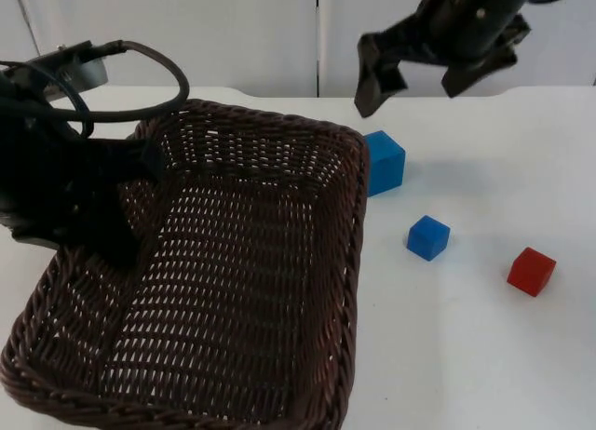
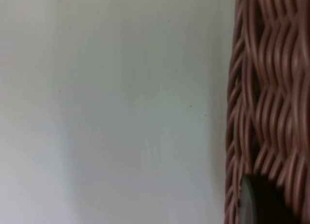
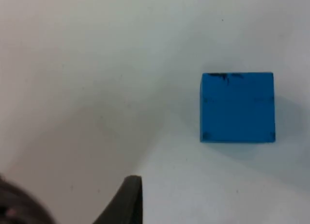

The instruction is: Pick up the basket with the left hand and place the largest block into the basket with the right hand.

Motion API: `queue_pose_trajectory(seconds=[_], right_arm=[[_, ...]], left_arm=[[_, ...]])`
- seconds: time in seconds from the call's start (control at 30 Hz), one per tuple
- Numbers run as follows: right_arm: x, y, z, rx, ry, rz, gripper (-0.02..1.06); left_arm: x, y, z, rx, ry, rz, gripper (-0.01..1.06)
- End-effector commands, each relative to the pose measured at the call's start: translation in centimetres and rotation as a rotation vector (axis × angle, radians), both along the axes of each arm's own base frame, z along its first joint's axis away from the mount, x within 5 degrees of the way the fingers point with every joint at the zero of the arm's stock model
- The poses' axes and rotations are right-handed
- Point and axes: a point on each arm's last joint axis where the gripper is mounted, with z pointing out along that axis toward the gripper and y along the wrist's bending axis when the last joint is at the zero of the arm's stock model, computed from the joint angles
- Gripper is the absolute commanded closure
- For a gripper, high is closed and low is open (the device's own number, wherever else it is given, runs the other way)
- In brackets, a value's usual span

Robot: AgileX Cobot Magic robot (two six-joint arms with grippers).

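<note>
top view: the left gripper [image 1: 130, 183] is clamped on the nine o'clock rim of the dark brown woven wicker basket [image 1: 233, 290]. the right gripper [image 1: 414, 72], jaws spread wide and empty, hangs at twelve o'clock of the large blue cube [image 1: 384, 162], which sits just beside the basket's two o'clock corner. a small blue cube [image 1: 428, 237] and a red cube [image 1: 532, 271] lie toward four o'clock.
left wrist view: basket weave [image 2: 269, 103] beside the white table [image 2: 111, 107].
right wrist view: the large blue cube [image 3: 237, 107] on the table.

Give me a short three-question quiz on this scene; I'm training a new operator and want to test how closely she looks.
1. True or false: the larger blue block already lies inside the wicker basket.
2. How many blocks stand on the white table?
3. Which block is nearest the basket? A. red block B. smaller blue block C. larger blue block

Key:
1. False; it stands on the table beside the basket's rim, with the open right end effector above it.
2. Three.
3. C. The left end effector is at the basket's far left rim.
</note>
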Motion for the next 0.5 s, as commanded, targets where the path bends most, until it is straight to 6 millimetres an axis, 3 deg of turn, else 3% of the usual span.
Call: queue_pose_trajectory(seconds=[0.0, 0.4, 0.47], right_arm=[[0.6, 0.5, -0.6, 0.015, -0.040, -0.005, 0.00], [2.8, 2.2, -4.0, 0.004, -0.038, -0.019, 0.00], [3.2, 2.9, -5.4, -0.003, -0.029, -0.011, 0.00]], left_arm=[[-0.1, -0.1, 0.4, -0.013, -0.012, 0.009, 1.05], [-0.1, -0.1, 0.4, -0.013, -0.012, 0.009, 1.05], [-0.1, -0.1, 0.4, -0.013, -0.012, 0.009, 1.05]])
